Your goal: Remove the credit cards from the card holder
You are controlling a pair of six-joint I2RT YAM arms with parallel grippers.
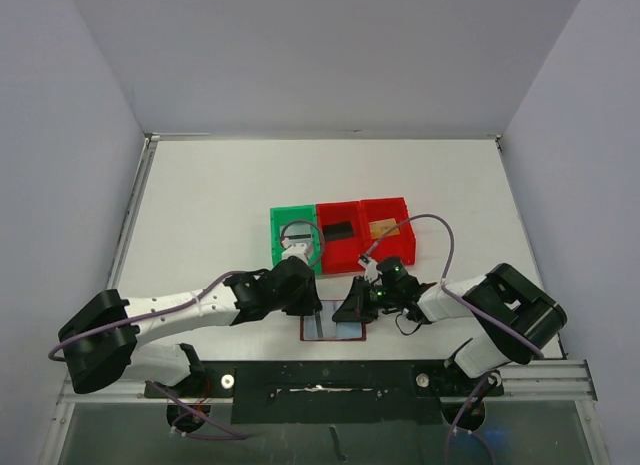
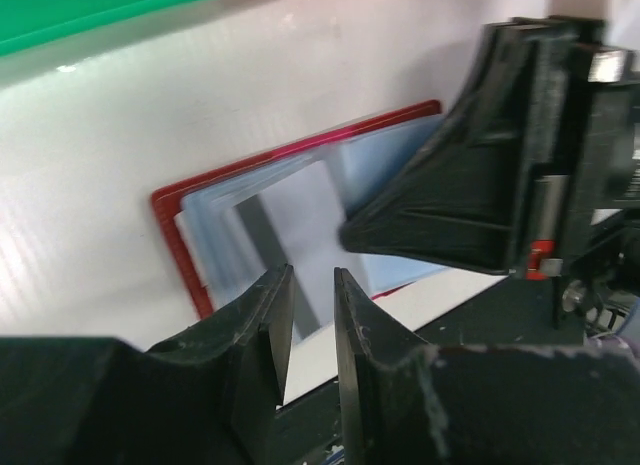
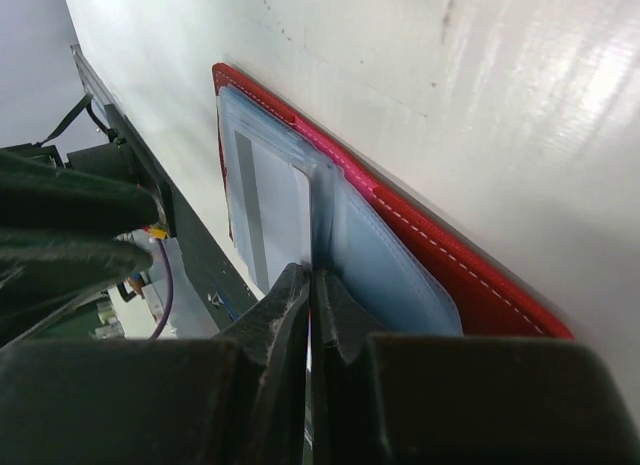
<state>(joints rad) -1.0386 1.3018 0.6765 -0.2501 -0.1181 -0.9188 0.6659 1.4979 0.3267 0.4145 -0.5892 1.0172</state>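
The dark red card holder lies open on the table near the front edge, pale blue pockets up. A silver-grey credit card with a dark stripe sticks part way out of the left pocket. Its free end points at my right gripper. My left gripper's jaws stand a narrow gap apart above the holder and pinch nothing. My right gripper is shut, its tips closed on the card's free end.
Behind the holder stand a green bin and two red bins. A black card lies in the middle bin and a gold-orange card in the right one. A black rail runs along the front edge.
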